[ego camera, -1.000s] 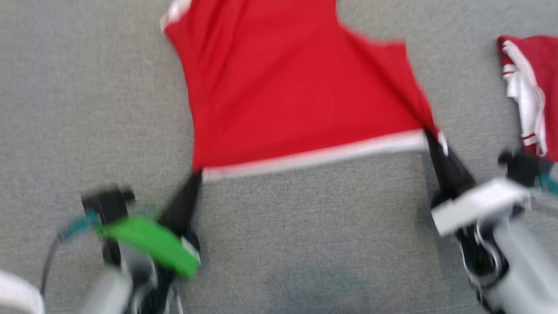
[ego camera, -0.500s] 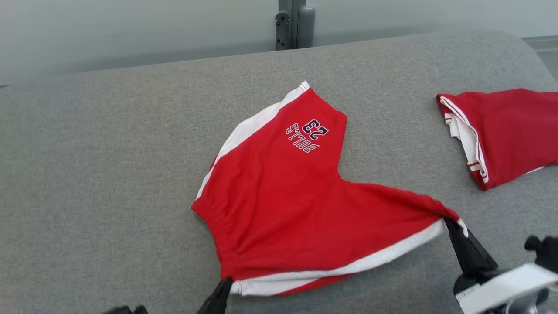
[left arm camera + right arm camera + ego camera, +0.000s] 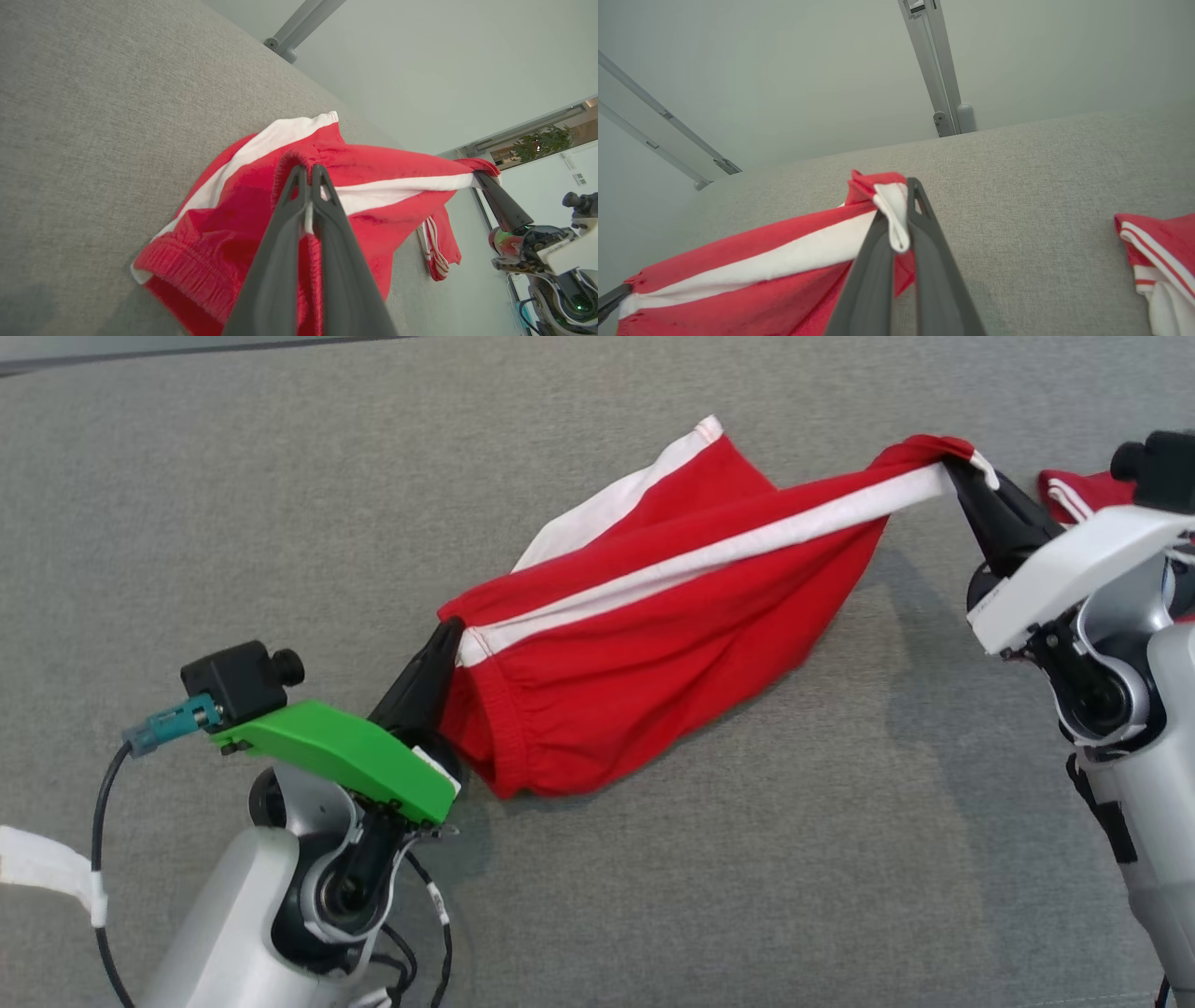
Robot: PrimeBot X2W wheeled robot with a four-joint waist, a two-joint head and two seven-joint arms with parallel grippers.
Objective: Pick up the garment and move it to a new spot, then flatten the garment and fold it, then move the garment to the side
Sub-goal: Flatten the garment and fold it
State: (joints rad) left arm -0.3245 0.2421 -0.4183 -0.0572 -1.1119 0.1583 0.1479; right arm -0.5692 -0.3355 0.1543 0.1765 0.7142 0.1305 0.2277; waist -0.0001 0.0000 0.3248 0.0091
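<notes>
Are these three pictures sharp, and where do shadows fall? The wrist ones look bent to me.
Head view: sharp, evenly lit; the lifted red shorts cast a soft shadow on the grey surface. Left wrist view: the left end effector looms large, wide-angle stretch. Right wrist view: wall rails splay outward, no glare.

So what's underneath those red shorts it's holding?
Beneath the red shorts, just grey fabric surface and their shadow show. Where the cloth rests on it, anything beneath is covered.
</notes>
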